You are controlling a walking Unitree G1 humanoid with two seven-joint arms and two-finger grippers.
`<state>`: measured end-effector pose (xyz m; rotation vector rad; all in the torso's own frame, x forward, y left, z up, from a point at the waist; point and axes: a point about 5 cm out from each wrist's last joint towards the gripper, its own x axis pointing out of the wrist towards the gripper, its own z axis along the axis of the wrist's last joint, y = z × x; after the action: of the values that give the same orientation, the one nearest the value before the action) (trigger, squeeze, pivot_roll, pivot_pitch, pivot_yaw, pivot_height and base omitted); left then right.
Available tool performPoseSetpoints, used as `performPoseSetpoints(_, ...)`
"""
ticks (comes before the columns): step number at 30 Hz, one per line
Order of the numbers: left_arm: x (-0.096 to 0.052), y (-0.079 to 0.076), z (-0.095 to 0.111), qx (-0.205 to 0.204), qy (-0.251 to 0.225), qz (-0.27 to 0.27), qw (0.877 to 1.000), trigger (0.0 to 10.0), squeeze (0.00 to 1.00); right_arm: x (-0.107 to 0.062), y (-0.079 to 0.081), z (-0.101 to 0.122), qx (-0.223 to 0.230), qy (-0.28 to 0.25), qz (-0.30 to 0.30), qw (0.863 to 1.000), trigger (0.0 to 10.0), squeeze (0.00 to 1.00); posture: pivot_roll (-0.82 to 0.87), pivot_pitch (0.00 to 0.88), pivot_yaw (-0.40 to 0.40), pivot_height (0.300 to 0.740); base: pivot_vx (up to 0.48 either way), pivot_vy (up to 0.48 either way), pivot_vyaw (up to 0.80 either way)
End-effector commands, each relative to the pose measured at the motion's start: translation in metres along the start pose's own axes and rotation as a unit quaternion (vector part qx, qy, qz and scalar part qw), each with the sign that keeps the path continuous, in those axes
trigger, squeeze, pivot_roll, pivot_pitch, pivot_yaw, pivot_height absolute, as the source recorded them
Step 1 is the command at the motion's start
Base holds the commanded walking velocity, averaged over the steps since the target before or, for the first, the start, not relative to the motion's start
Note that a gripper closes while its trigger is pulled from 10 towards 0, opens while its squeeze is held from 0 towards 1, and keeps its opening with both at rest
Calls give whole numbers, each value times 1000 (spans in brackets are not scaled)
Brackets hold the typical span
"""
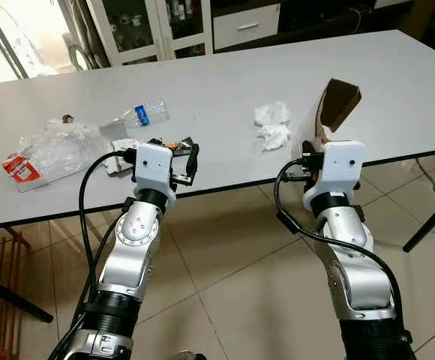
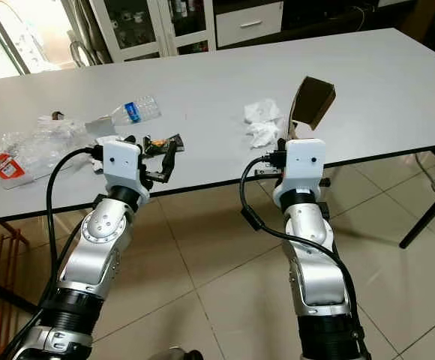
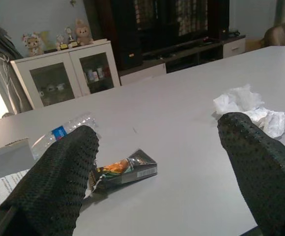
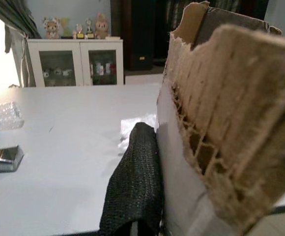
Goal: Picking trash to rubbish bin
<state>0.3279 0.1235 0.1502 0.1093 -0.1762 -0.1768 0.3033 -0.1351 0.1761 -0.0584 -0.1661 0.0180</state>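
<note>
At the white table's [image 1: 225, 82] near edge, my left gripper [image 3: 157, 187] is raised with fingers spread wide, the snack wrapper [image 3: 125, 169] lying at its eleven o'clock, its print too small to read. My right gripper [image 1: 316, 142] stands clenched on torn cardboard [image 1: 336, 105], crumpled tissue [image 1: 273, 124] at ten o'clock.

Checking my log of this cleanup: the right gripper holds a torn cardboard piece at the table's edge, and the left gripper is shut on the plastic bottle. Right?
Not quite. The left gripper is open and holds nothing, as the left wrist view shows; the plastic bottle lies on the table beyond it. The right gripper does hold the torn cardboard piece.
</note>
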Motion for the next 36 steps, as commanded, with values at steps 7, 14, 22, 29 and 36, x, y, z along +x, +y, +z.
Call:
performPoseSetpoints(7,1,-6,-3,0,-4,3,1000,10000,0,3,-4,2,-15,-3,14,1000,10000,0,-50,0,19,740,0,0,0)
performPoseSetpoints(14,-2,-15,-9,-18,-3,21,1000,10000,0,4,-16,3,-39,3,32,999,10000,0,-63,0,-58,740,0,0,0)
performPoseSetpoints(22,-4,-19,-14,-24,1,26,999,10000,0,7,-18,6,-49,3,43,998,10000,0,-73,0,-75,740,0,0,0)
performPoseSetpoints(29,0,-21,-13,-22,-2,18,1000,10000,0,4,-17,5,-43,5,37,998,10000,0,-82,0,-55,740,0,0,0)
performPoseSetpoints(36,5,-6,-11,-6,-6,22,1000,10000,0,4,-8,3,-36,5,34,999,10000,0,-83,0,-21,740,0,0,0)
